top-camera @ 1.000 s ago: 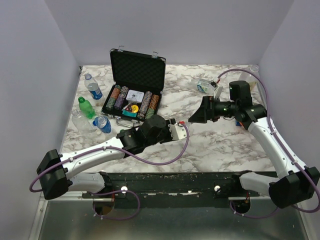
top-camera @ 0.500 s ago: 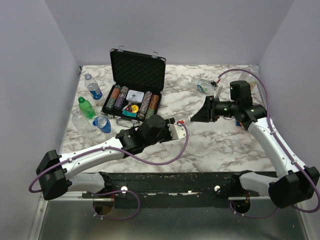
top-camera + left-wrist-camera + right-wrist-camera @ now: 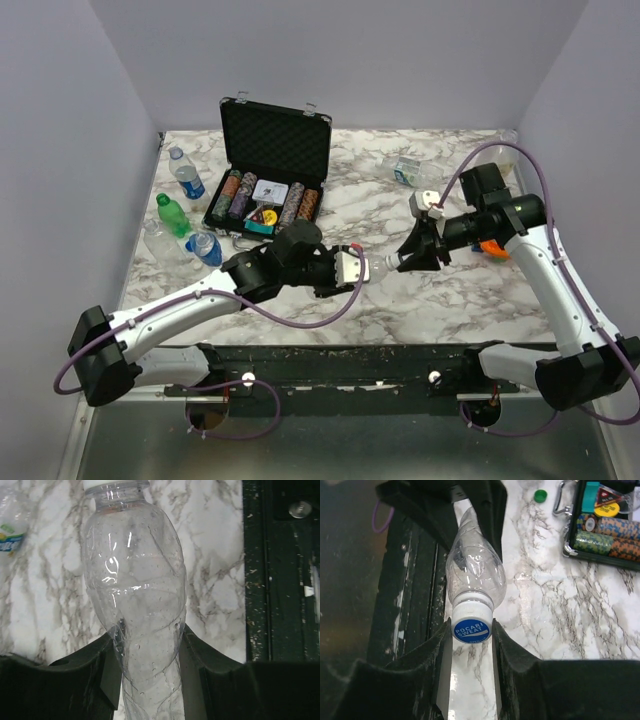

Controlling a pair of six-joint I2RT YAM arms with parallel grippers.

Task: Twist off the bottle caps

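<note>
Clamping the bottle (image 3: 137,600), the left fingers (image 3: 65,682) brace it while the right fingers (image 3: 517,675) pinch its cap (image 3: 471,630) for twisting.

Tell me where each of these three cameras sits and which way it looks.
Top: above and behind, looking down on the table; the left arm and right arm both show.
Left wrist: on the left arm, looking along its fingers at the clear bottle they hold.
Right wrist: on the right arm, facing the bottle's cap between its fingers.
Shared: both wrist views show that bottle, from opposite ends.
</note>
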